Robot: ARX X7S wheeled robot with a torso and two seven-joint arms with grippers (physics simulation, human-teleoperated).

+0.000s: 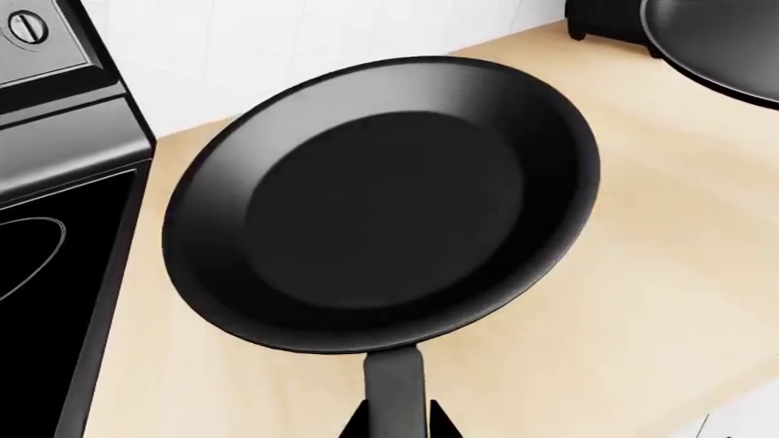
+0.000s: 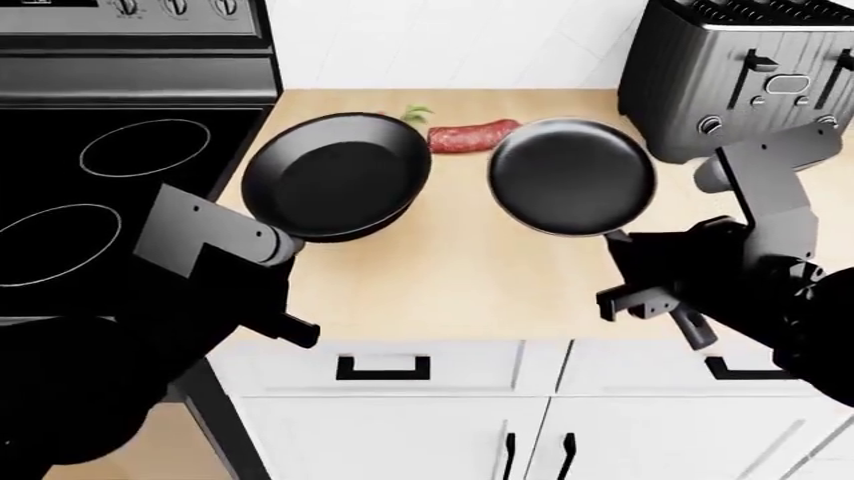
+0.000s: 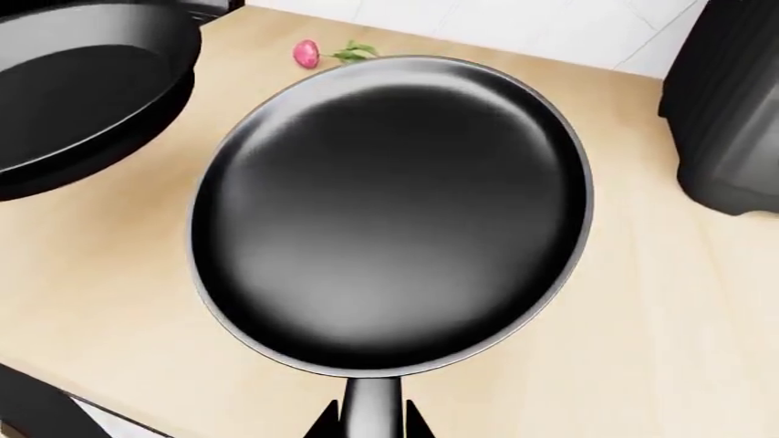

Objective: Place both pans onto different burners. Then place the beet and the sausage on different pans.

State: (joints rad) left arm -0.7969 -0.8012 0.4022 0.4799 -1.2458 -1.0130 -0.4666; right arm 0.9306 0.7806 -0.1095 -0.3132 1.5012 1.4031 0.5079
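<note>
The larger, deeper pan (image 2: 336,175) sits left of centre over the wooden counter. My left gripper (image 1: 396,424) is shut on its handle (image 1: 393,383), a finger on each side. The smaller, shallower pan (image 2: 571,175) is to its right, and my right gripper (image 3: 371,424) is shut on that pan's handle (image 3: 371,397). The speckled dark-red sausage (image 2: 470,135) lies on the counter behind and between the two pans. The pink beet (image 3: 306,53) with green leaves (image 2: 416,112) lies beyond the larger pan, mostly hidden in the head view. White-outlined burners (image 2: 144,147) (image 2: 47,245) mark the black cooktop at the left.
A dark toaster (image 2: 747,70) stands at the counter's back right, close behind the right arm. The stove's raised control panel (image 2: 134,10) runs along the back left. White cabinet drawers (image 2: 387,370) lie below the counter's front edge.
</note>
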